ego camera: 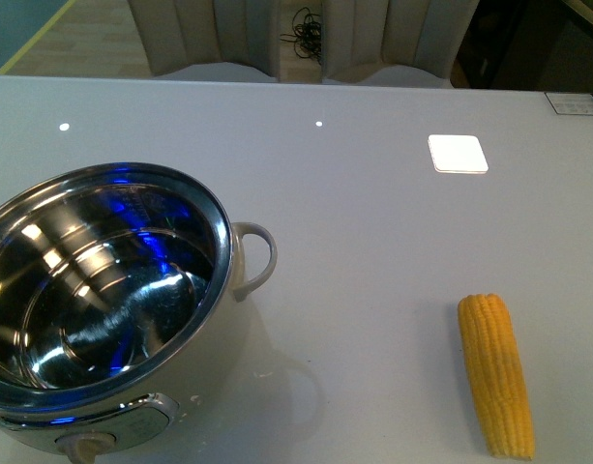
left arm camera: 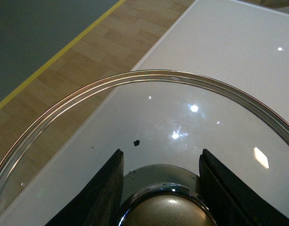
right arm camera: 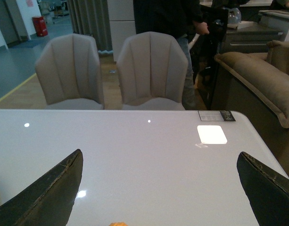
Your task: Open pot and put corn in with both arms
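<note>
The pot (ego camera: 103,290) stands open at the front left of the white table, its shiny steel inside empty, loop handle (ego camera: 257,259) to its right. The corn (ego camera: 496,372) lies on the table at the front right, tapered end toward me. Neither arm shows in the front view. In the left wrist view my left gripper (left arm camera: 159,188) is shut on the knob (left arm camera: 165,209) of the glass lid (left arm camera: 149,77), held over the table's edge. In the right wrist view my right gripper (right arm camera: 161,188) is open wide above the table, with a sliver of the corn (right arm camera: 118,224) below it.
Two beige chairs (right arm camera: 153,70) stand behind the table's far edge. A sofa (right arm camera: 257,84) is to the right. The left wrist view shows the table's edge (left arm camera: 135,66) with wood floor and a yellow line beyond. Bright light reflections (ego camera: 458,153) lie on the table.
</note>
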